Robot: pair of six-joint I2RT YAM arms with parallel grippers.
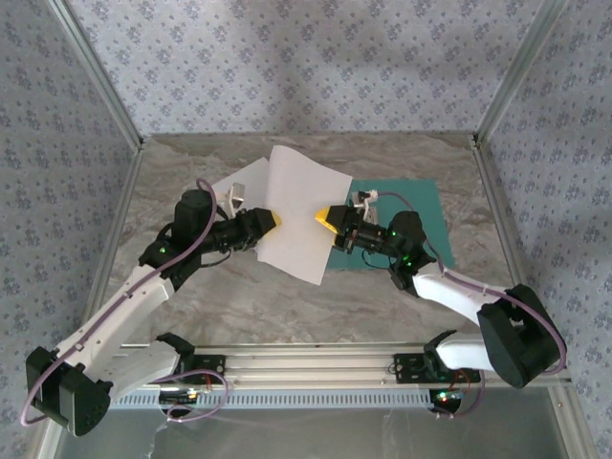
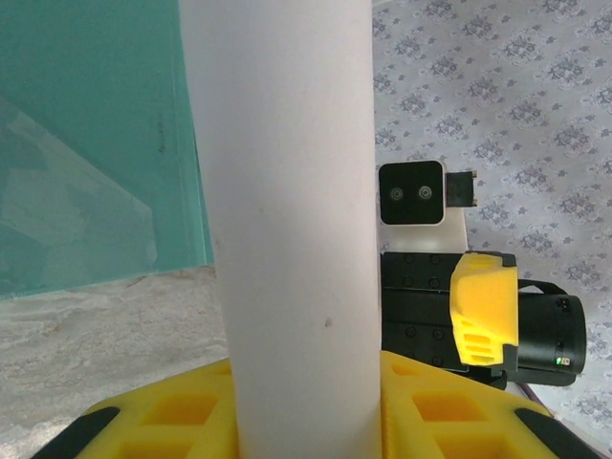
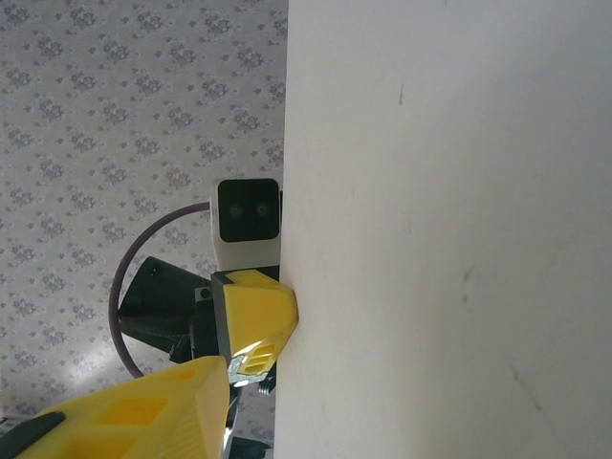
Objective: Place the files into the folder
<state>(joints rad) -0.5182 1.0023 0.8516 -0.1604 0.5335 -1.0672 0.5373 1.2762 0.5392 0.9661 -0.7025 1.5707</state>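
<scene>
Nothing filed yet: one file (image 1: pixel 301 215) raised beside the folder (image 1: pixel 413 218), pinched in left fingers (image 1: pixel 273 221), right fingers (image 1: pixel 325 219) at its edge, grip unclear; second file (image 1: pixel 244 182) flat on counter (image 1: pixel 287 301).

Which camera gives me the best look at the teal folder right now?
Top external: the teal folder lies flat right of centre, its left part behind the raised white sheet and the right arm across it. Left wrist catches part of it close beside the sheet. Right wrist faces the sheet.
</scene>
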